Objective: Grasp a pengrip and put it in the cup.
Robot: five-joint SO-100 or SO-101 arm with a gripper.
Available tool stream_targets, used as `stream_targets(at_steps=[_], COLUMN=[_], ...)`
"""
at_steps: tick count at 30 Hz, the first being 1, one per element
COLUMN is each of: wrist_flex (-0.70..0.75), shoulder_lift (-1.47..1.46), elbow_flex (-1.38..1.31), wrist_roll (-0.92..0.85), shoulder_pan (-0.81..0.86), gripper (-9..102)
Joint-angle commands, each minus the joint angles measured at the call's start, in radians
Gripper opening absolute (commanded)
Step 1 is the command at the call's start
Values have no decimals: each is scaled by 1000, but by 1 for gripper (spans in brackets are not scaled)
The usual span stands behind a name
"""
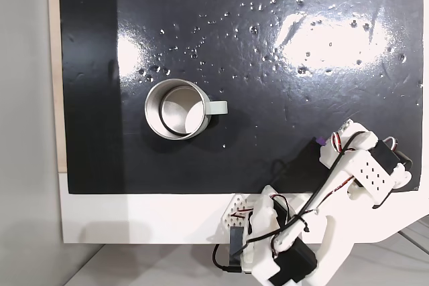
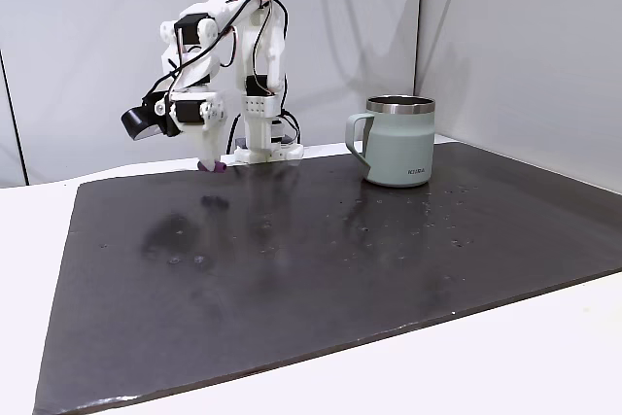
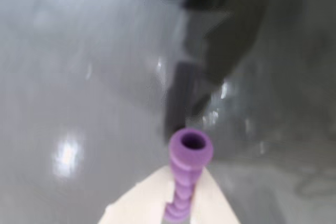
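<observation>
Although the wrist view is blurred and the dark mat behind is reduced to smeared glare, one purple ribbed pengrip is clearly seen pinched between two pale fingers, its open end facing the camera. The gripper is pressed together on the tube, and the fingers are cut off by the bottom edge.

In a fixed view from above, only a speck of the pengrip is made out beside the white arm, near the mat's lower right corner. In a fixed view from the side, the pengrip is seen as a small purple tip at the gripper, close to the mat; whether it touches cannot be told.

One cup is counted, standing upright on the mat well apart from the gripper, its inside shiny and its handle tab pointing right. From the side, the cup is shown pale grey-green with a metal rim.
</observation>
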Motion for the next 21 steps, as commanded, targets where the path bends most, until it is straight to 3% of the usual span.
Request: stream_targets(at_steps=[1, 11, 21], wrist_flex=[95, 321, 374], shoulder_lift=[129, 298, 336], elbow_flex=[-107, -383, -523], wrist_roll=[48, 137, 158], shoulder_pan=[-94, -411, -879], gripper=[0, 0, 0])
